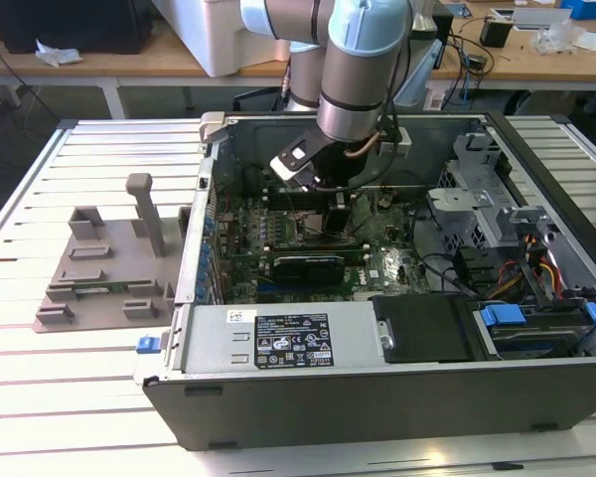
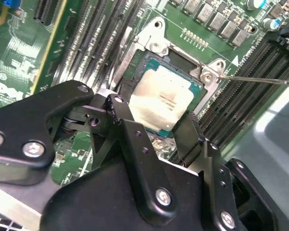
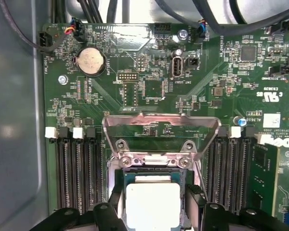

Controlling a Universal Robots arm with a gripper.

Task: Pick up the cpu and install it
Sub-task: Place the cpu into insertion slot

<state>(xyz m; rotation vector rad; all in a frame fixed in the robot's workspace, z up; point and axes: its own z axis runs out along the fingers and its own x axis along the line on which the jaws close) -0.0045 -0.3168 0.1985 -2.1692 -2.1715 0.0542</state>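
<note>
Matte black gripper (image 2: 154,120) fingers (image 2: 119,111) open around the cpu (image 2: 160,102), silvery square lid, over shiny metal socket frame (image 2: 156,45), green motherboard (image 3: 149,86), grey case (image 1: 377,402), white slatted table (image 1: 70,407)

Reaches down from above with the arm (image 1: 363,60) standing near vertical over the gripper (image 1: 340,214). Points the wrist (image 1: 353,114) downward, tipped slightly off plumb. Straddles the cpu (image 2: 159,98) between the two black fingers (image 2: 116,108), one on each opposite side, jaws part open. Holds the finger linkages folded inward behind the tips in both wrist views.
</note>
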